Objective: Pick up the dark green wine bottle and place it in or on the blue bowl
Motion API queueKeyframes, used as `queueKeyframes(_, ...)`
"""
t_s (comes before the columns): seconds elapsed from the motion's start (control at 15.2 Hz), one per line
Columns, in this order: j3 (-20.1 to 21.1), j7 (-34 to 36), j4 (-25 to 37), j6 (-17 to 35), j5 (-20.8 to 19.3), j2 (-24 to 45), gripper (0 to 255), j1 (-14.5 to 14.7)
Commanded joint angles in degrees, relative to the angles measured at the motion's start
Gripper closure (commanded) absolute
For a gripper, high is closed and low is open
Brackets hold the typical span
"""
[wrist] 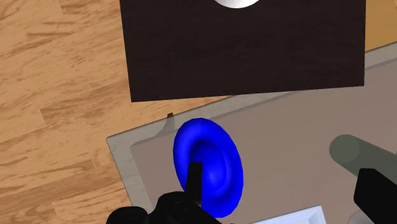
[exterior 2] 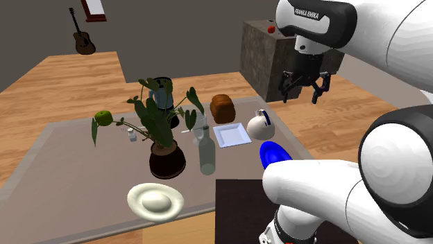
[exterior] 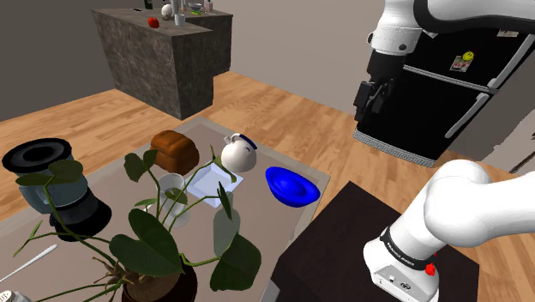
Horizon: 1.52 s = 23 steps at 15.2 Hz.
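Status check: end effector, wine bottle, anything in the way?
End effector open, empty, high above table. Wine bottle upright, untouched, apart from blue bowl. Potted plant right beside bottle, leaves crowding it.

We see open air above the bowl (exterior: pixel 291 186); leaves of the plant (exterior: pixel 163 240) crowd the bottle (exterior 2: pixel 205 149), and the jug (exterior: pixel 238 154) stands near the bowl.

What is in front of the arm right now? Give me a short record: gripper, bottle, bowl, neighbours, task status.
gripper: open, empty, raised above the table
bottle: upright on the table beside the potted plant, untouched
bowl: blue, empty, at the table edge nearest the stand
neighbours: white plate, white jug, loaf of bread
task status: bottle not yet picked up
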Motion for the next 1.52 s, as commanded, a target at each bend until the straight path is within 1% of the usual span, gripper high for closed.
queueKeyframes(0.0,0.00,0.00,0.00,0.00,0.00,0.00,0,0.00)
queueKeyframes(0.4,5.52,6.02,-3.52,8.97,4.50,5.05,0,2.76)
queueKeyframes(0.73,10.10,10.76,-4.39,16.81,7.53,11.51,0,4.95)
queueKeyframes(1.12,15.47,16.41,-2.83,25.99,9.65,21.53,0,6.99)
queueKeyframes(1.45,19.66,21.51,0.58,32.85,9.45,31.26,0,8.07)
